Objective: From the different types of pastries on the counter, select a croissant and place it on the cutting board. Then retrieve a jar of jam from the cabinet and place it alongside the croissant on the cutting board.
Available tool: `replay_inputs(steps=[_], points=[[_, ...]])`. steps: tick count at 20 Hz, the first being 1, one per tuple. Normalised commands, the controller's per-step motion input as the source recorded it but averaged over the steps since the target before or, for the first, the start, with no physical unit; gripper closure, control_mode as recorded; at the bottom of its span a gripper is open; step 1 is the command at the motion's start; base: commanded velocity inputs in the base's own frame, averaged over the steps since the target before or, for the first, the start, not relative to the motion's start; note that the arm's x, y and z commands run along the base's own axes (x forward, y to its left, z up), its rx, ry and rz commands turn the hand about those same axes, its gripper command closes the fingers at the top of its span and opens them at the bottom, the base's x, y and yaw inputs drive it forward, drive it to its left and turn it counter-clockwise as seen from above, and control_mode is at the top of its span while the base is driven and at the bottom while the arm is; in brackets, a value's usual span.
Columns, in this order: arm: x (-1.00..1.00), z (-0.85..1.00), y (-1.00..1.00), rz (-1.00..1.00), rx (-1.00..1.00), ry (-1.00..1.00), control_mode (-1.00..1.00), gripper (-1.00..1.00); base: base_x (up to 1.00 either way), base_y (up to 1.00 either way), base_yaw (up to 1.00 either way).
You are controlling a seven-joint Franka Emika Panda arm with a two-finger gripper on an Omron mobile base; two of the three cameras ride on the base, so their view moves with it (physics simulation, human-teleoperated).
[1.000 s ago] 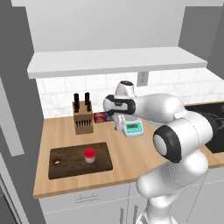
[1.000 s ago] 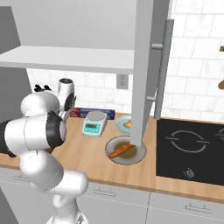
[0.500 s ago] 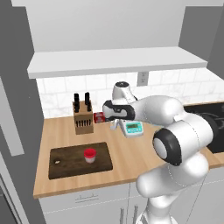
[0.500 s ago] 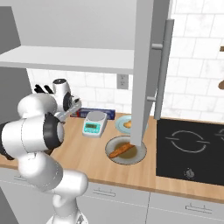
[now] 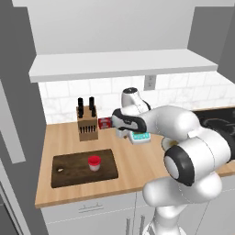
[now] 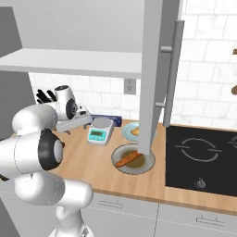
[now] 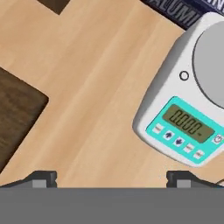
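Gripper: the gripper (image 7: pixel 111 177) hangs over bare counter between the cutting board and a kitchen scale; its 2 dark tips sit wide apart with nothing between them, so the hand is released and empty. In the left base view the gripper (image 5: pixel 120 131) points down just left of the scale.
Counter: the light-wood counter (image 5: pixel 137 158) runs under the white shelf ledge (image 5: pixel 119 64) of the cabinet.
Cutting board: the dark-brown cutting board (image 5: pixel 69 172) lies flat at the left of the counter, in front of the knife block; 1 rounded corner of the cutting board (image 7: pixel 17 111) enters the hand view at left.
Jar of jam: the jar of jam (image 5: pixel 94 163) stands upright on the cutting board, near its middle, red lid up.
Croissant: the croissant (image 6: pixel 135 132) lies on a pale round plate (image 6: pixel 127 131) right of the scale, partly hidden by the open cabinet door (image 6: pixel 155 69).
Long pastry: a tapered orange-brown pastry (image 6: pixel 128 160) lies on a second plate (image 6: pixel 139 167) nearer the counter's front edge.
Kitchen scale: the white scale (image 7: pixel 188 96) with a teal panel reads 0.000; it also shows as the scale (image 6: pixel 100 131) in the right base view.
Knife block: the upright light-wood knife block (image 5: pixel 86 127) holds dark handles.
Foil box: a dark box (image 7: pixel 175 11) lies behind the scale.
Stove: a black cooktop (image 6: pixel 203 155) lies at the counter's right.
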Motion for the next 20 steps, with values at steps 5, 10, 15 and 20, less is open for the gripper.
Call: replay_inputs(steps=[5,10,15,20], points=[[0.00,-0.06,-0.60,-0.44,0.01,0.02,-1.00,-1.00,0.00,0.00,0.00],[0.00,-0.01,-0.52,-0.39,0.01,-0.01,-1.00,-1.00,0.00,0.00,0.00],[0.20,0.00,-0.66,-0.39,0.01,0.00,-1.00,-1.00,0.00,0.00,0.00],[0.28,0.00,-0.67,-0.35,0.02,-0.01,-1.00,-1.00,0.00,0.00,0.00]])
